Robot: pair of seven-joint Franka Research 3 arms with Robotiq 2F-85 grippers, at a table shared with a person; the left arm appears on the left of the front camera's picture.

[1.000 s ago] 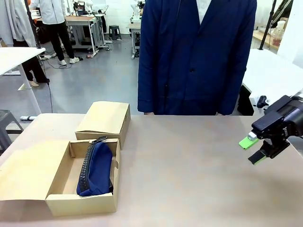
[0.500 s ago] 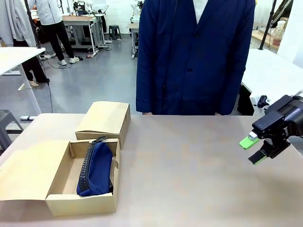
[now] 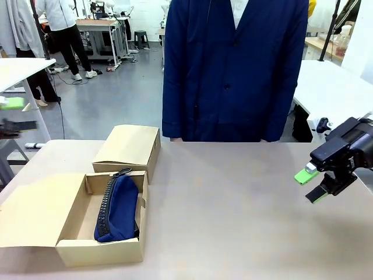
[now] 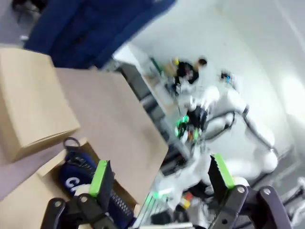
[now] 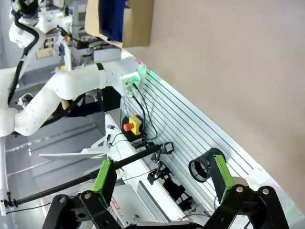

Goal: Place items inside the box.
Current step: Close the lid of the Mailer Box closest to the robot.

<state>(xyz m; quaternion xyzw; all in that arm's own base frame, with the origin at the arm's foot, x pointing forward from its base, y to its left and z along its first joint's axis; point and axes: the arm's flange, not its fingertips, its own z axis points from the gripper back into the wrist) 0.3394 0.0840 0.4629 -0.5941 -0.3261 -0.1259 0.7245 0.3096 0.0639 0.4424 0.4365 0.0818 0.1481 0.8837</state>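
Note:
An open cardboard box sits at the table's left front, its lid flap spread out to the left. A navy zip pencil case lies inside it, zipper to the left. In the left wrist view the same case shows white lettering and lies below my left gripper, which is open and holds nothing. From the front that left gripper is blurred at the far left edge, above and left of the box. My right gripper hovers open and empty over the table's right edge. The box shows far off in the right wrist view.
A closed smaller cardboard box stands just behind the open one. A person in a dark blue coat stands at the far side of the table. Bare tabletop spreads between the boxes and my right gripper.
My left gripper has come into the front view at the far left edge. The person has shifted slightly to the left. The right gripper has not moved.

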